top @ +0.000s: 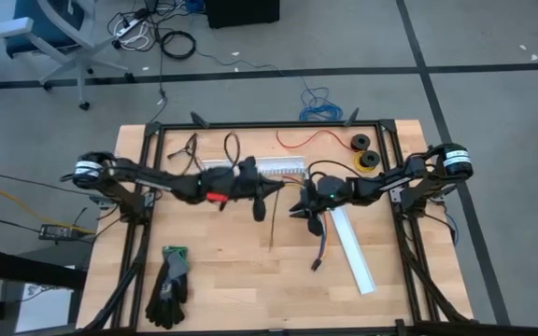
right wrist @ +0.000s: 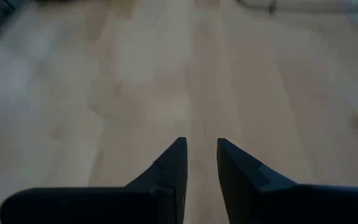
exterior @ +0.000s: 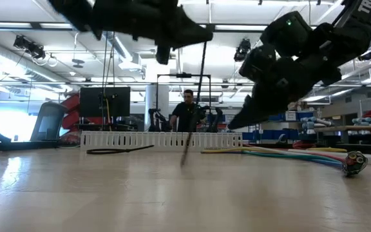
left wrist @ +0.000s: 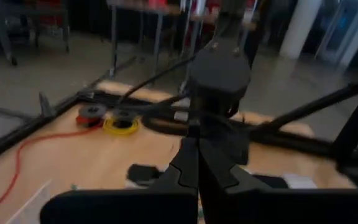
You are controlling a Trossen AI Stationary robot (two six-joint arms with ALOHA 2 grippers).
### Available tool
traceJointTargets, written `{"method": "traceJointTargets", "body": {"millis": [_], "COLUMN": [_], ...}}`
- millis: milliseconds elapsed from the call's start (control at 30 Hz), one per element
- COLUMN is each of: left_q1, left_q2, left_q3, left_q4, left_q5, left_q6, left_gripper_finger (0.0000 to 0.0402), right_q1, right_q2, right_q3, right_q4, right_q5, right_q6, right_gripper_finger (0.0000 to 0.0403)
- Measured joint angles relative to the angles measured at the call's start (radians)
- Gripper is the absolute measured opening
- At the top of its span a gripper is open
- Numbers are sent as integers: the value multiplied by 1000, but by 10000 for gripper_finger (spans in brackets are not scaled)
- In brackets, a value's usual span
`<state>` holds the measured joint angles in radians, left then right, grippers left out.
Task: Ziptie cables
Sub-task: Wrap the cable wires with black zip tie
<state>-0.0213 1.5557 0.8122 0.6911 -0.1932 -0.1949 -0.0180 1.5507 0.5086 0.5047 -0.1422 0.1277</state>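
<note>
Overhead, both arms are meeting near the centre of the wooden surface point(top: 250, 280). The left hand point(top: 267, 191) is pinched fully shut on a thin dark zip tie point(exterior: 192, 122), which is hanging down to the surface in the low view. The right hand point(top: 299, 207) is hovering just right of it, its fingers point(right wrist: 173, 165) standing slightly parted with nothing between them. The cables point(top: 323, 245) are lying right of centre, below the right hand, ending at a small dark connector point(exterior: 354, 162). A plain white strip is lying just right of them. Black gloves point(top: 169, 280) are resting at lower left; wire spools point(top: 364, 154) are sitting at upper right.
</note>
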Motion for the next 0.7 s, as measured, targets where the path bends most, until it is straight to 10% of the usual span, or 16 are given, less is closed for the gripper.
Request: {"method": "traceJointTargets", "body": {"millis": [333, 700], "left_q1": [-26, 65], "left_q2": [309, 497], "left_q3": [-245, -119], "left_q4": [783, 824], "left_q5": [-157, -1], "left_q6": [-318, -561], "left_gripper_finger": [0, 0], "right_q1": [142, 260], "right_q2": [-322, -259], "right_q3": [-2, 0], "right_q4": [-450, -330], "right_q5": [274, 378], "right_q6": [-82, -494], "right_gripper_finger": [39, 12]}}
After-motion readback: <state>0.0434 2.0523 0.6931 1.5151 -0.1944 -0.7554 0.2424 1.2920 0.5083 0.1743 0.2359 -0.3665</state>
